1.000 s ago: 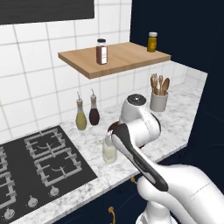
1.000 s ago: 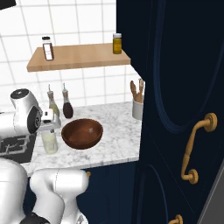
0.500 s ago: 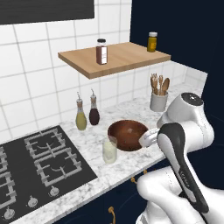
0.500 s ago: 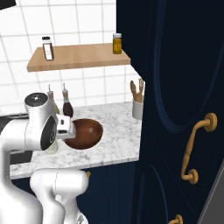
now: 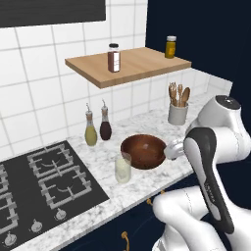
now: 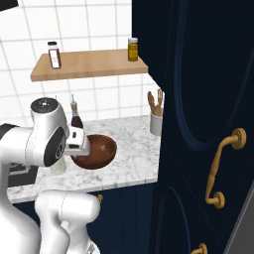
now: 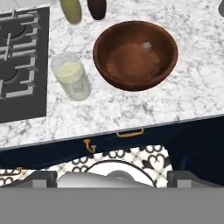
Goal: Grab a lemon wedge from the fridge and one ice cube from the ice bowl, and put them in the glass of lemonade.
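Gripper (image 7: 112,177) spread wide, holding nothing, above counter edge, near ice bowl (image 7: 135,54), glass of lemonade (image 7: 71,75)

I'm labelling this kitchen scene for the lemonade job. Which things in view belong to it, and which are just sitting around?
Job things: ice bowl holding an ice cube; glass of lemonade.

Lying about: two oil bottles, utensil holder, two shelf jars, hob.

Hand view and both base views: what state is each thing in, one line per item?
glass of lemonade: upright on the counter, partly filled with pale yellow liquid.
ice bowl: upright beside the glass, one small cube inside.
gripper: open, holding nothing, back from the counter edge.
utensil holder: upright, wooden utensils standing in it.
navy cabinet door: closed.
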### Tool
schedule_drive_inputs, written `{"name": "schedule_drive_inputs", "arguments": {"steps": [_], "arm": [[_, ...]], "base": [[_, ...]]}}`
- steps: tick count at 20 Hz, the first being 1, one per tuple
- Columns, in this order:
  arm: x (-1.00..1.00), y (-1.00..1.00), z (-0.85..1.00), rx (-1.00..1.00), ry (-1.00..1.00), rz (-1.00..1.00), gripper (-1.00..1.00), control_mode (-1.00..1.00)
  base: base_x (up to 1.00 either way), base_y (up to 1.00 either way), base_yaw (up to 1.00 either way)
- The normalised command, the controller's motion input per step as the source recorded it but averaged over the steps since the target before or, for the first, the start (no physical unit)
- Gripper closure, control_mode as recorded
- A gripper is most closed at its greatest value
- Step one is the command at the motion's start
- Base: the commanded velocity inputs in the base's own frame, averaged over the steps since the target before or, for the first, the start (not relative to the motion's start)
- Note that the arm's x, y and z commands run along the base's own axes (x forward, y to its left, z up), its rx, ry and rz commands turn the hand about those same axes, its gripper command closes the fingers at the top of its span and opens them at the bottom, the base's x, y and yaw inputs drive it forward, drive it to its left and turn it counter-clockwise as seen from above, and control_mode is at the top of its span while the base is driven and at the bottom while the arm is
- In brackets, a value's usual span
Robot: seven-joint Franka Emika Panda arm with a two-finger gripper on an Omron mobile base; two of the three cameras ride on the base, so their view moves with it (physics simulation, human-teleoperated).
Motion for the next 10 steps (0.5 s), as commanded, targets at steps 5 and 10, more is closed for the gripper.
{"name": "schedule_drive_inputs", "arguments": {"steps": [5,10], "arm": [[-0.01,0.00,0.00,0.00,0.00,0.00,-1.00,1.00],[0.00,0.00,0.00,0.00,0.00,0.00,-1.00,1.00]], "base": [[-0.69,-0.10,-0.13],[-0.77,-0.12,-0.60]]}}
